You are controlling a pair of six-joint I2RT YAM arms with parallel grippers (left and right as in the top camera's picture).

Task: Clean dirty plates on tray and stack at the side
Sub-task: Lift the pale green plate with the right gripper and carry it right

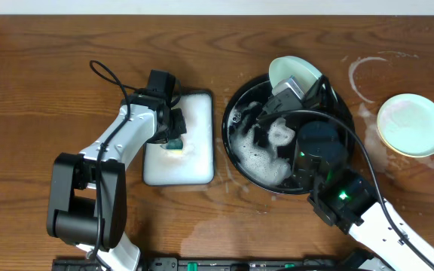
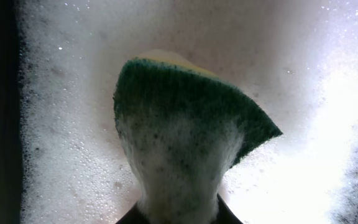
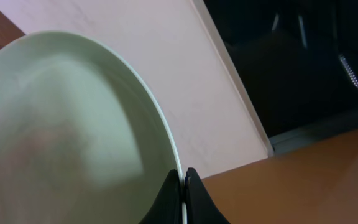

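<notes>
Wooden tabletop (image 1: 36, 75), and the black tray (image 1: 232, 111) sits right of centre, awash with suds (image 1: 266, 162). Beside it on the left, the tray (image 1: 198, 162) full of white foam. A mint plate (image 3: 61, 124) is tilted up over the black tray's far rim, right tool (image 3: 184, 186) clamped on its edge. A second plate (image 1: 413, 124) rests far right on the tabletop. Left tool (image 1: 173, 137) pinches a soapy sponge (image 2: 185, 106) in the foam-filled tray.

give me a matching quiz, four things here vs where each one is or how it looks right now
1 sponge
2 tilted plate
3 black tray
4 side plate

a on the table, far right
b pinched in the right gripper
c glossy, sudsy inside
d in the left gripper, over the foam-filled tray

Pairs: 1-d, 2-b, 3-c, 4-a
</notes>
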